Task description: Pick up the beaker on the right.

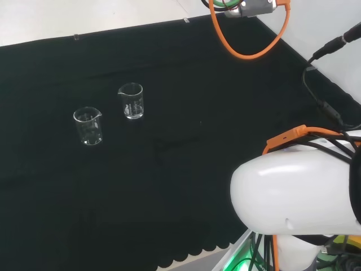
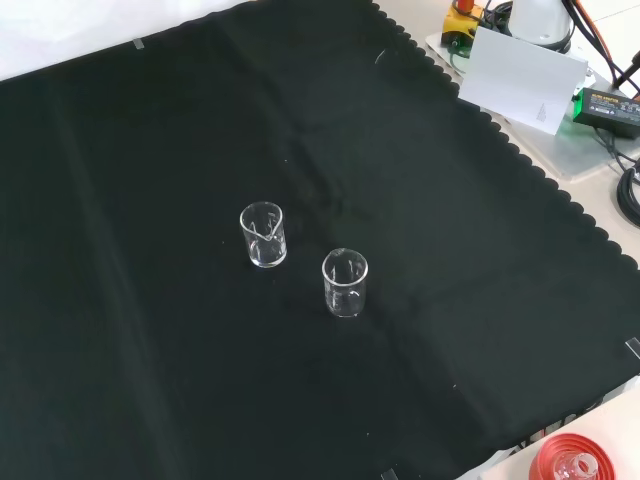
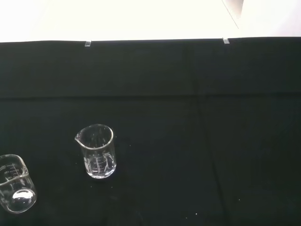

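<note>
approach step: two beakers upright mid-cloth; right beaker ungrasped, well clear of cloth edges. hand state: cannot tell. next: descend over it.

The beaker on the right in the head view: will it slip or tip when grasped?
The right beaker looks like smooth clear glass, so probably slippery and breakable. It seems empty and upright, so likely light and easy to knock over.

A black cloth with a scalloped edge covers the bench. In the front view, a red ribbed ring stand sits past the cloth's lower right corner, and a white card stands upright beyond its upper right edge.
</note>
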Controlling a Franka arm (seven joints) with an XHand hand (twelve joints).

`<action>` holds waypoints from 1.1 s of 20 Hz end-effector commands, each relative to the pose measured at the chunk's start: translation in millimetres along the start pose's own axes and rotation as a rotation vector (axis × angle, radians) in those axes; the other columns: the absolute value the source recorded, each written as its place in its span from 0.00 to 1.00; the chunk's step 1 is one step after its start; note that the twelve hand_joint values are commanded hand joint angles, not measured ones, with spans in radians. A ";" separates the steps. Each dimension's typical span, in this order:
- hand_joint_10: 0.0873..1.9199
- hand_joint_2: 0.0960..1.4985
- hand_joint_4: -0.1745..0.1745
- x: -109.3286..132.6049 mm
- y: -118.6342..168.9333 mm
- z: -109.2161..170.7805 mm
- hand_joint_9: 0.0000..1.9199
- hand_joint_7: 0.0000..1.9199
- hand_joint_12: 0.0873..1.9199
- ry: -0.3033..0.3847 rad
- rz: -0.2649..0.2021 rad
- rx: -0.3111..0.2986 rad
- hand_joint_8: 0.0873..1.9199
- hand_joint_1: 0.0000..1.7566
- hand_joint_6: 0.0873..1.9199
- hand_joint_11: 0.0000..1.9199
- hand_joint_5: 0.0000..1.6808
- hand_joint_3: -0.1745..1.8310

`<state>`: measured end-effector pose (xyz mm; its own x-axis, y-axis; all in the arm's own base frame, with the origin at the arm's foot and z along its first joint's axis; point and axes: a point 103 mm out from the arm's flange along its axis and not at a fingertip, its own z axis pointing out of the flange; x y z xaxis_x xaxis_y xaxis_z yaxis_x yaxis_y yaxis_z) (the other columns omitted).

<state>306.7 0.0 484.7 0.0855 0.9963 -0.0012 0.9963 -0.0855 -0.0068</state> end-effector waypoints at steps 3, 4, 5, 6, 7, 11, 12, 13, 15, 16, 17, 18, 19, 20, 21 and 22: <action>0.32 0.96 0.39 -48.8 -20.5 -18.9 0.06 0.00 0.46 0.050 0.018 -0.029 0.24 0.10 0.00 0.00 0.14 0.11; 0.32 0.96 0.39 -50.0 -20.5 -18.9 0.06 0.00 0.46 0.051 0.018 -0.029 0.24 0.09 0.00 0.00 0.14 0.11; 0.32 0.97 0.39 -49.4 -20.6 -19.2 0.06 0.00 0.46 0.045 0.020 -0.030 0.24 0.09 0.00 0.00 0.14 0.11; 0.32 0.97 0.39 -47.7 -21.1 -19.8 0.06 0.00 0.46 0.044 0.021 -0.030 0.24 0.09 0.00 0.00 0.14 0.11; 0.32 0.97 0.39 -44.7 -22.0 -20.7 0.06 0.00 0.46 0.038 0.020 -0.030 0.24 0.09 0.00 0.00 0.14 0.11; 0.32 0.97 0.39 -47.5 -22.7 -20.8 0.06 0.00 0.46 0.036 0.007 -0.027 0.23 0.09 0.00 0.00 0.14 0.11; 0.32 0.97 0.39 -46.0 -22.7 -20.3 0.06 0.00 0.46 0.030 0.009 -0.026 0.23 0.09 0.00 0.00 0.14 0.11; 0.32 0.97 0.39 -43.7 -22.6 -19.5 0.06 0.00 0.46 0.025 0.012 -0.024 0.23 0.09 0.00 0.00 0.14 0.11; 0.32 0.96 0.39 -36.5 -22.5 -17.1 0.06 0.00 0.46 0.017 0.021 -0.019 0.23 0.10 0.00 0.00 0.13 0.11; 0.32 0.95 0.39 -32.7 -22.0 -15.7 0.06 0.01 0.46 0.018 0.025 -0.014 0.23 0.11 0.00 0.00 0.13 0.11; 0.32 0.94 0.39 -30.3 -21.3 -14.2 0.06 0.01 0.46 0.026 0.028 -0.010 0.23 0.12 0.00 0.00 0.13 0.10; 0.32 0.93 0.38 -27.3 -20.4 -12.8 0.06 0.01 0.46 0.033 0.029 -0.008 0.23 0.13 0.00 0.00 0.12 0.10; 0.33 0.92 0.38 -26.2 -19.2 -11.3 0.06 0.01 0.46 0.035 0.033 -0.007 0.23 0.13 0.00 0.00 0.12 0.10; 0.33 0.91 0.38 -26.0 -17.8 -9.6 0.06 0.01 0.46 0.039 0.039 -0.006 0.23 0.14 0.00 0.00 0.11 0.09; 0.33 0.91 0.38 -25.3 -16.3 -7.5 0.06 0.01 0.46 0.044 0.045 -0.003 0.24 0.15 0.00 0.00 0.11 0.09; 0.33 0.90 0.38 -18.3 -15.8 -5.1 0.06 0.01 0.46 0.042 0.044 -0.003 0.24 0.16 0.00 0.00 0.11 0.09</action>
<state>285.3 -27.6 497.9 0.1179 0.9925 0.0316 0.9930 -0.1181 0.0038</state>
